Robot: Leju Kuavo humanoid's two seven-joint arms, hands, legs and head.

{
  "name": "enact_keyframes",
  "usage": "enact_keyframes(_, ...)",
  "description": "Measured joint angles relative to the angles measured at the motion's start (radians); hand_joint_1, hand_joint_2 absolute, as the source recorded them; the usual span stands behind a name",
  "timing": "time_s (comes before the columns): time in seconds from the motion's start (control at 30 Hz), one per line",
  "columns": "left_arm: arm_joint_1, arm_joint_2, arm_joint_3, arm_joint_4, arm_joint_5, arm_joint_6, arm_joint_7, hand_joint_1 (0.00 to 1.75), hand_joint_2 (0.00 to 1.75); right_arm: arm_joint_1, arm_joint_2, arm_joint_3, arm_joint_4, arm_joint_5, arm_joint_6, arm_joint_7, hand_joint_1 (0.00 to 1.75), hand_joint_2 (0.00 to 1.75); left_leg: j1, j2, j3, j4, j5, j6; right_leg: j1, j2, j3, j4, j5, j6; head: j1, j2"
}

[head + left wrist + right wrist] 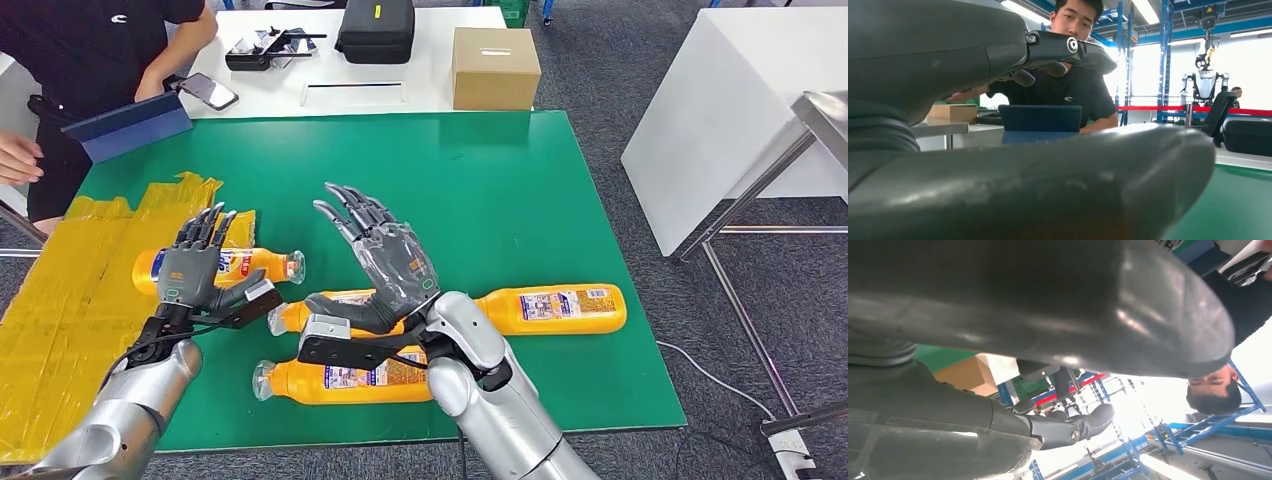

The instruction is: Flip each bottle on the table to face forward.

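Holding both hands raised and spread with nothing grasped, I keep my left hand [192, 262] above the far bottle [240, 266] and my right hand [385, 262] over the middle bottle [300, 316]. Four bottles lie flat on the green mat [480, 190], including the right bottle [560, 308] and near bottle [340, 382], so I judge neither is gripped yet.

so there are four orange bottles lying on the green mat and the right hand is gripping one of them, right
Not quite. The four orange bottles do lie on the green mat, but the head view shows the right hand raised above them, open, holding nothing.
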Motion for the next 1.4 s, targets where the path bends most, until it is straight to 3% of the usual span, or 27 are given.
enact_keyframes(0.1, 0.016, -0.004, 0.045, -0.037, 0.09, -0.002, -0.089, 0.0, 0.0, 0.002, 0.0, 0.0, 0.0, 0.001, 0.009, -0.01, 0.0, 0.0, 0.0, 0.001, 0.0, 0.0, 0.0, 0.0, 0.0, 0.0, 0.001, 0.0, 0.0, 0.0, 0.0, 0.0)
enact_keyframes(0.2, 0.036, -0.01, 0.138, -0.086, 0.432, -0.091, -0.271, 0.0, 0.0, 0.014, 0.0, 0.0, 0.0, 0.006, 0.02, -0.022, 0.0, 0.0, 0.0, 0.001, 0.0, 0.0, 0.0, 0.0, 0.0, 0.001, 0.002, 0.001, 0.0, 0.0, 0.0, 0.0)
enact_keyframes(0.27, 0.071, -0.017, 0.211, -0.162, 0.752, -0.266, -0.333, 0.0, 0.0, 0.036, -0.003, 0.001, -0.008, 0.017, 0.025, -0.028, 0.0, 0.87, 0.0, 0.003, 0.0, 0.0, 0.0, 0.0, 0.0, 0.003, 0.002, 0.001, 0.0, 0.0, 0.0, 0.0)
enact_keyframes(0.33, 0.135, -0.029, 0.282, -0.29, 1.051, -0.489, -0.339, 0.0, 0.0, 0.075, -0.012, 0.005, -0.035, 0.03, 0.027, -0.037, 0.0, 1.75, 0.0, 0.004, 0.0, 0.0, -0.001, 0.0, 0.0, 0.004, 0.0, 0.001, 0.0, 0.0, 0.0, 0.0)
enact_keyframes(0.4, 0.215, -0.046, 0.344, -0.436, 1.281, -0.667, -0.338, 0.0, 0.0, 0.125, -0.029, 0.011, -0.076, 0.038, 0.027, -0.049, 0.0, 1.75, 0.0, 0.004, 0.0, 0.0, -0.002, -0.001, 0.0, 0.004, -0.002, 0.001, -0.001, -0.001, 0.0, 0.0)
enact_keyframes(0.5, 0.346, -0.076, 0.41, -0.647, 1.473, -0.791, -0.338, 0.0, 0.0, 0.204, -0.06, 0.019, -0.141, 0.048, 0.027, -0.064, 0.0, 1.75, 0.0, 0.004, 0.0, -0.001, -0.004, -0.003, 0.0, 0.004, -0.003, 0.0, -0.001, -0.001, 0.0, 0.0)
enact_keyframes(0.6, 0.45, -0.108, 0.437, -0.809, 1.542, -0.828, -0.338, 0.0, 0.0, 0.26, -0.085, 0.024, -0.189, 0.07, 0.029, -0.066, 0.0, 1.75, -0.001, 0.002, -0.002, -0.001, -0.004, -0.003, -0.001, 0.003, -0.004, -0.001, -0.002, -0.001, 0.0, 0.0)
enact_keyframes(0.77, 0.576, -0.155, 0.424, -1.003, 1.512, -0.794, -0.341, 0.0, 0.0, 0.351, -0.107, 0.021, -0.257, 0.138, 0.053, -0.033, 0.0, 1.75, -0.001, 0.0, 0.0, -0.001, -0.004, -0.003, -0.002, 0.002, -0.006, -0.001, -0.002, -0.001, 0.0, 0.0)
enact_keyframes(1.03, 0.551, -0.163, 0.368, -1.009, 1.491, -0.76, -0.34, 0.0, 0.0, 0.455, -0.111, -0.003, -0.332, 0.251, 0.124, 0.05, 0.0, 1.75, 0.0, -0.003, 0.001, -0.001, -0.002, -0.003, -0.001, -0.001, -0.001, -0.001, -0.001, -0.001, 0.0, 0.0)
enact_keyframes(1.4, 0.534, -0.163, 0.36, -0.991, 1.486, -0.761, -0.34, 0.0, 0.0, 0.472, -0.111, -0.015, -0.331, 0.289, 0.126, 0.082, 0.0, 1.75, 0.001, -0.003, 0.002, -0.001, -0.002, -0.003, -0.001, -0.001, 0.0, -0.001, -0.001, -0.001, 0.0, 0.0)
